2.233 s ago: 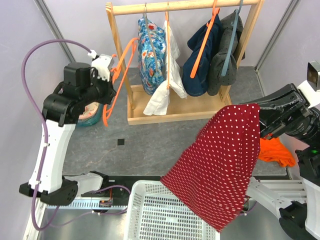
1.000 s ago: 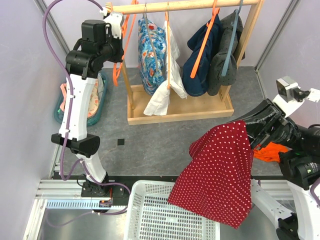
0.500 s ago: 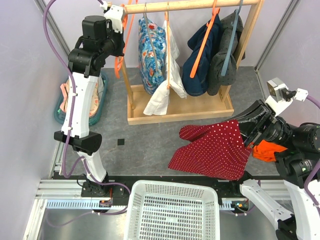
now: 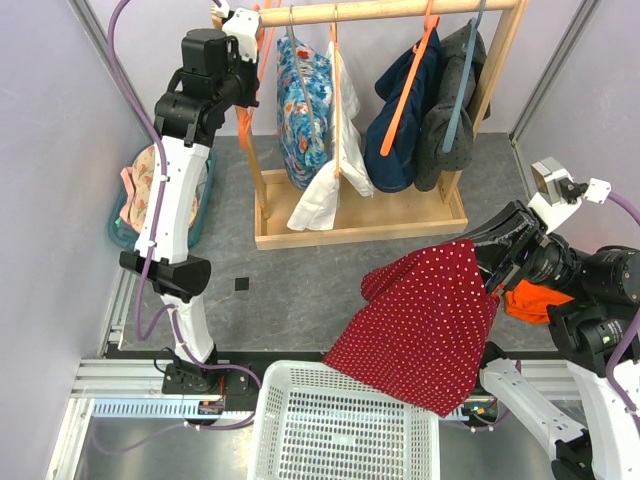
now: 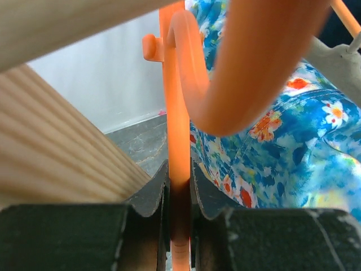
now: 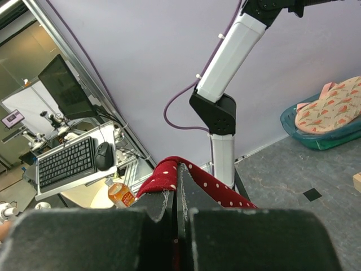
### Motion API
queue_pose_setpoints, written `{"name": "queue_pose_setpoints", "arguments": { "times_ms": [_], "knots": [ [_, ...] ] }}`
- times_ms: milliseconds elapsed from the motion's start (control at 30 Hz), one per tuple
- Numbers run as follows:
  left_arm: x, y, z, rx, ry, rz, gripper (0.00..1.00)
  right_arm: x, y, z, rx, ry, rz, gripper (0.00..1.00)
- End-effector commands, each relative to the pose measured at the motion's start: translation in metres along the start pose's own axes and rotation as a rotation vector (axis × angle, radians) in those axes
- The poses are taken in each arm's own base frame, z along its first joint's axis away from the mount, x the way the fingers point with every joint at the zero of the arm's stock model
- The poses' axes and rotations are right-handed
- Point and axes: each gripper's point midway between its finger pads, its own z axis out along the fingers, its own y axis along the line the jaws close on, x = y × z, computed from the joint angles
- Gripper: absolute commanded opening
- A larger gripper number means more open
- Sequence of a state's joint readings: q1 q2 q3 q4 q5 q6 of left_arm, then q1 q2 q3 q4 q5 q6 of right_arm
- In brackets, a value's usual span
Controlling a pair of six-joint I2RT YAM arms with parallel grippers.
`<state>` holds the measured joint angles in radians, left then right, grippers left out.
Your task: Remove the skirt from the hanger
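Grey speckled floor (image 4: 300, 285) fills the middle of the cell, and at the far side stands a wooden rack (image 4: 360, 225) with several garments on its rail (image 4: 390, 11).

At the right side, the right gripper (image 4: 490, 262) has its jaws pressed together on one edge of the skirt (image 4: 430, 320). In the right wrist view the red dotted fabric comes out between the two closed fingers. The skirt hangs down from this grip in the air, free of any hanger and well apart from the rack. Its lower hem lies over the far right corner of the white basket (image 4: 300, 440) at the near edge; I cannot tell if it touches it. An orange cloth (image 4: 535, 302) lies just behind the gripper.

At the left end of the rail, the left gripper (image 5: 179, 189) is raised high and pinches the thin straight stem of the hanger (image 5: 176, 113). The hanger is bare. Its hook curves close to the rail, just beside the blue floral garment (image 4: 303, 100). Whether the hook rests on the rail, I cannot tell.
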<state>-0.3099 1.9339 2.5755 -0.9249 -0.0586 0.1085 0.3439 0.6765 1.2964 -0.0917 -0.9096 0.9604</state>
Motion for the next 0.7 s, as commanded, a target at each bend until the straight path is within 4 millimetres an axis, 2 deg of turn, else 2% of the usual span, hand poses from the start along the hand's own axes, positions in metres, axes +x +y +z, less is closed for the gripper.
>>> {"name": "queue_pose_setpoints", "arguments": {
  "times_ms": [0,67,167,300,400,433,467,500,533,633,667],
  "knots": [
    [0.000,0.025,0.009,-0.106,-0.006,0.058,0.17,-0.008,0.005,-0.001,0.001,-0.044,-0.049,0.00],
    [0.000,0.025,0.008,-0.105,-0.004,0.058,0.20,-0.008,0.004,-0.002,0.001,-0.044,-0.050,0.00],
    [-0.001,0.024,0.005,-0.103,-0.006,0.059,0.36,-0.006,0.004,-0.002,0.003,-0.044,-0.051,0.00],
    [0.008,0.025,0.006,-0.106,0.020,0.057,0.68,-0.004,0.002,-0.003,0.011,-0.041,-0.052,0.00],
    [0.015,0.023,0.001,-0.094,0.042,0.043,0.78,-0.003,0.001,-0.004,0.018,-0.040,-0.057,0.00],
    [0.010,0.022,-0.008,-0.090,0.029,0.033,0.81,-0.003,0.001,-0.004,0.019,-0.037,-0.053,0.00],
    [0.010,0.021,-0.012,-0.084,0.028,0.031,0.92,-0.002,0.000,-0.004,0.021,-0.036,-0.054,0.00],
    [0.012,0.019,-0.015,-0.071,0.034,0.027,0.98,-0.002,0.001,-0.005,0.019,-0.035,-0.057,0.00],
    [0.005,0.019,-0.027,-0.066,0.011,0.021,1.00,-0.002,0.001,-0.005,0.019,-0.035,-0.058,0.00],
    [0.000,0.013,-0.046,-0.030,-0.008,0.009,1.00,-0.001,0.000,-0.005,0.022,-0.035,-0.062,0.00],
    [-0.010,0.012,-0.065,-0.019,-0.040,0.005,1.00,-0.001,0.001,-0.005,0.022,-0.035,-0.063,0.00]
  ]
}}
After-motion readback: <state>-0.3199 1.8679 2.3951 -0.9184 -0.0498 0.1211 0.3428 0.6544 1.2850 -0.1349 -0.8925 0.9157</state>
